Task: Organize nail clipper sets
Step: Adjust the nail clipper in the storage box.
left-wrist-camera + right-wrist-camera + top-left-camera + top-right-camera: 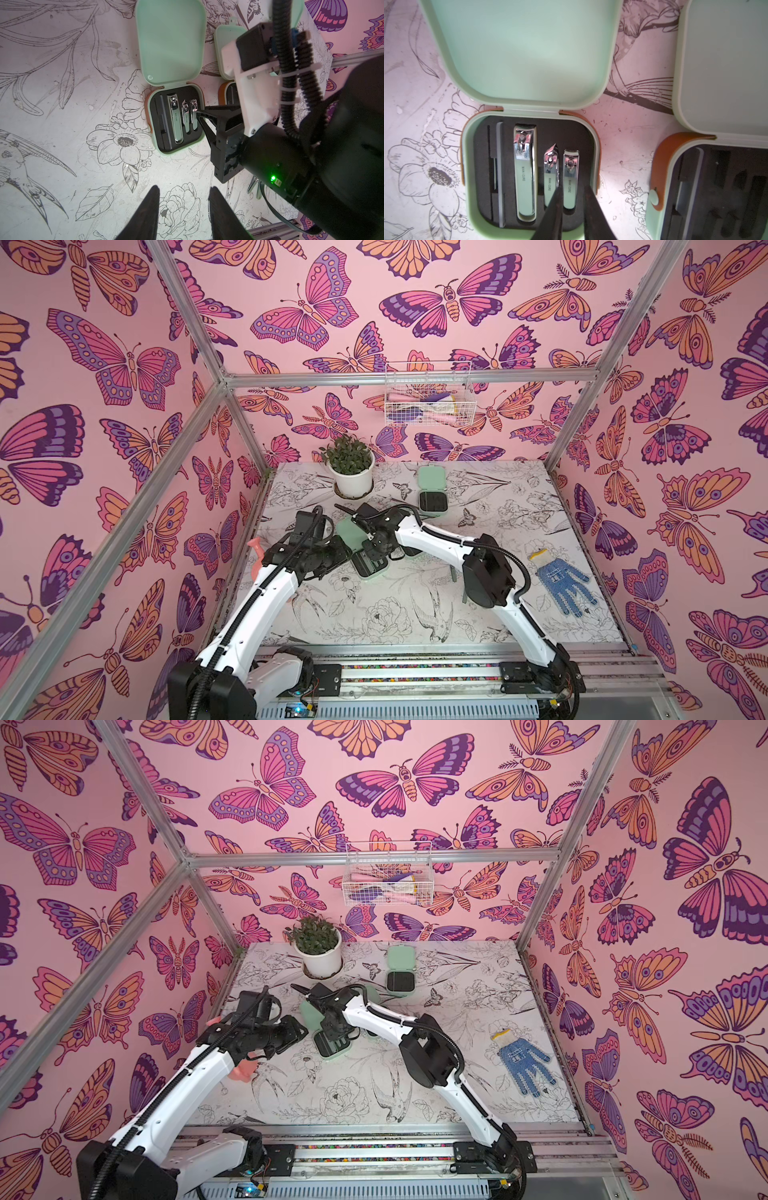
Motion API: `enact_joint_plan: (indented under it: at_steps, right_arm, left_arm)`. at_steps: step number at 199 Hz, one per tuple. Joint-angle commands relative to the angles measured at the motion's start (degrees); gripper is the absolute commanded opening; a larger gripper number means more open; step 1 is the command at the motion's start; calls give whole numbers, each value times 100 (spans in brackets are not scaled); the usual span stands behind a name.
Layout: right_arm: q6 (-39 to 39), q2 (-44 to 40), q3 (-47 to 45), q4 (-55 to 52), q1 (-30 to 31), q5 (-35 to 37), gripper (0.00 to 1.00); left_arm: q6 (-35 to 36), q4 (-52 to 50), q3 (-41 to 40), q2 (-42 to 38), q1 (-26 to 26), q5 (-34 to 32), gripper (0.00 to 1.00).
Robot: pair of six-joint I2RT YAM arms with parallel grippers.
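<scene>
Where black foam (579, 133) is slotted, chrome clippers (525, 172) gleam.

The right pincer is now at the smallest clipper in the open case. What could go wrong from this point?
1. One finger of the right pincer stands between the small clipper and the pointed clipper; it may nudge that neighbour out of its slot.
2. Nothing holds the case; the left pincer is open and off it, so the case may shift or lift.
</scene>
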Motion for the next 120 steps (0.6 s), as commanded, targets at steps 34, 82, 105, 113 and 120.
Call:
enact_joint_plan:
  at_steps: [34,82,105,113,120]
  right_arm:
    - [-56,-119,-29,44,46,-55,13]
    - [-51,144,119,54,37,2,13]
    - [-44,210,140,93,21,103,13]
    - [-38,229,147,114,10,104,13]
    - [-39,241,160,134,2,104,13]
  left_arm:
    - [56,-99,-55,-5,39,34,42]
    - [63,-111,-46,-7,37,39,42]
    - [71,-103,-46,2,36,31,42]
    - [71,-99,-46,-1,37,27,42]
    - [69,-103,-46,4,35,30,42]
